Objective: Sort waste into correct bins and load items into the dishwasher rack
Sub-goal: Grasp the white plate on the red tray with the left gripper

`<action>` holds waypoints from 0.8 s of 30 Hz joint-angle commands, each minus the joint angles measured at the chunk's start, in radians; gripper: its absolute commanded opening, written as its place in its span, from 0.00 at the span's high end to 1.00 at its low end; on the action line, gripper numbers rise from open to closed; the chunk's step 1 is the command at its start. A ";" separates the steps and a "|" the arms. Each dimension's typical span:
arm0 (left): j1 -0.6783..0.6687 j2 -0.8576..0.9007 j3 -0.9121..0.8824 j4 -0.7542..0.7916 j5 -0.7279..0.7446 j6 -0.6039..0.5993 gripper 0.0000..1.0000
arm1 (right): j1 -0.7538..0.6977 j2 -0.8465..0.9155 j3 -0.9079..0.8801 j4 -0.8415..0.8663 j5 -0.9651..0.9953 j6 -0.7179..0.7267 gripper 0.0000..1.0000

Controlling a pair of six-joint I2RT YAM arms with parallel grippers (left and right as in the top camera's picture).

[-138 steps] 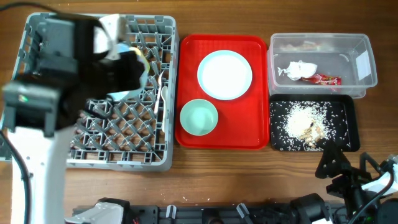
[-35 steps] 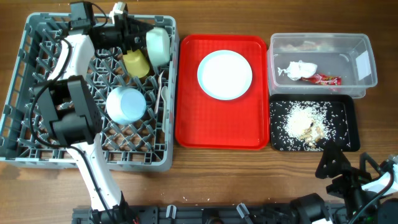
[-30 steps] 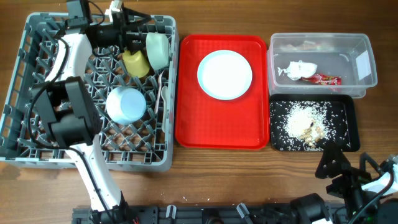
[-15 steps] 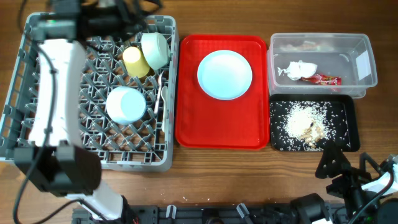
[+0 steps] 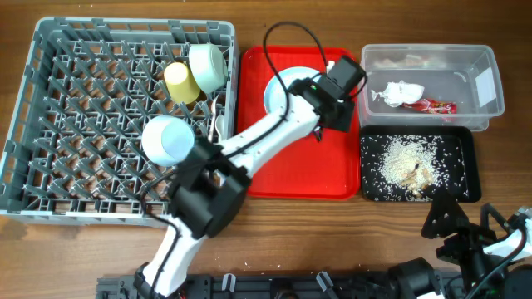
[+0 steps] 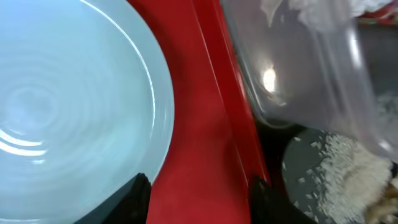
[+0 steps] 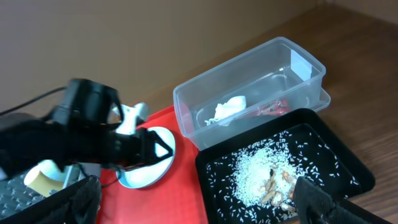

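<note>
The pale blue plate (image 5: 278, 90) lies on the red serving tray (image 5: 283, 178). My left gripper (image 5: 326, 126) is open and empty, low over the red tray just right of the plate. In the left wrist view its fingertips (image 6: 140, 198) straddle bare red tray beside the plate (image 6: 62, 106). The yellow cup (image 5: 179, 81), the mint-green bowl (image 5: 208, 65) and white cutlery (image 5: 218, 116) sit in the grey rack (image 5: 50, 124). The napkin (image 5: 399, 91) and red wrapper (image 5: 434, 105) lie in the clear tub (image 5: 490, 79). Rice scraps (image 5: 407, 158) lie in the black tray (image 5: 465, 187). My right gripper (image 5: 465, 237) is open and empty at the table's front right.
A pale round cup (image 5: 166, 139) stands upside down in the rack. My left arm (image 5: 249, 145) stretches from the front across the rack's corner and the red tray. The right wrist view shows the tub (image 7: 249, 87), the black tray (image 7: 336, 162) and the plate (image 7: 146, 165).
My left arm has left the back of the rack and swung right to the red tray beside the plate. The mint-green bowl has moved from the red tray into the rack by the yellow cup. The right arm has not moved.
</note>
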 commanded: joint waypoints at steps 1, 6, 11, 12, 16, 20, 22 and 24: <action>-0.007 0.082 -0.005 0.059 -0.094 0.005 0.50 | -0.005 -0.009 0.003 0.004 -0.005 0.007 0.00; -0.004 0.157 -0.005 0.092 -0.166 0.005 0.60 | -0.005 -0.009 0.003 0.004 -0.005 0.007 0.00; -0.006 0.192 -0.004 0.088 -0.166 0.006 0.96 | -0.005 -0.009 0.003 0.004 -0.005 0.007 0.00; -0.005 0.183 -0.003 0.089 -0.166 0.010 0.96 | -0.005 -0.009 0.003 0.004 -0.005 0.007 0.00; 0.006 0.023 -0.001 0.063 -0.166 0.035 0.96 | -0.005 -0.009 0.003 0.004 -0.005 0.007 0.00; 0.022 -0.303 -0.001 0.014 -0.164 -0.003 0.96 | -0.005 -0.009 0.003 0.004 -0.005 0.007 0.00; 0.060 -0.499 -0.001 -0.066 -0.148 0.002 0.96 | -0.005 -0.009 0.003 0.004 -0.005 0.007 0.00; 0.153 -0.656 -0.001 -0.173 -0.085 0.006 0.96 | -0.005 -0.009 0.003 0.004 -0.005 0.007 0.00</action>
